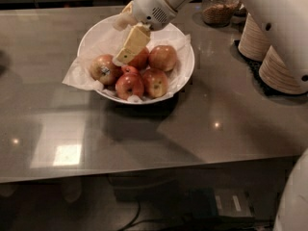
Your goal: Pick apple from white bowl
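Observation:
The white bowl point(185, 76), lined with crinkled white paper, stands on the grey counter and holds several apples. The dull russet red-and-golden apple point(103, 69) with a pale speck lies at the bowl's left side. Brighter red apples point(162, 57) fill the middle and right, with a tiny red one point(129, 70) among them. My gripper point(120, 44) hangs over the bowl's left half, open and empty. Its lower yellow finger point(131, 43) points down with its tip just right of the russet apple, over a partly hidden apple.
Stacks of beige paper bowls point(281, 66) stand at the right edge of the counter. A glass jar point(219, 6) with brown contents stands behind the bowl at the back. My white arm point(269, 13) crosses the upper right.

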Controlling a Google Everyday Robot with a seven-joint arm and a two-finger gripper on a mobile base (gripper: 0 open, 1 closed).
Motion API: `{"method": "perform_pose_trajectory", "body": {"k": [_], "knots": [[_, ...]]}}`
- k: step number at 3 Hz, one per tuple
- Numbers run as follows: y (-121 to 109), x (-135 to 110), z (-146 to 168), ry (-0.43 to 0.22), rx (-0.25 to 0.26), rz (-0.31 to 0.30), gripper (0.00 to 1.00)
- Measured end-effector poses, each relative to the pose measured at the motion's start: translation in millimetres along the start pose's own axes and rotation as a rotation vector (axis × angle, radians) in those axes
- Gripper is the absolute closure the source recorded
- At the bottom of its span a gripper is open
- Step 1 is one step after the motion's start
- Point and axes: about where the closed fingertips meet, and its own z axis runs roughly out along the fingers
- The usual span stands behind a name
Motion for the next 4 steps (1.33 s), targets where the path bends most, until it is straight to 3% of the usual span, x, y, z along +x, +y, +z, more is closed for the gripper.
{"method": "perform_pose_trajectory", "body": {"k": [4], "knots": [[1.5,12.4,52.6,0.015,-0.083,0.067,0.25]]}}
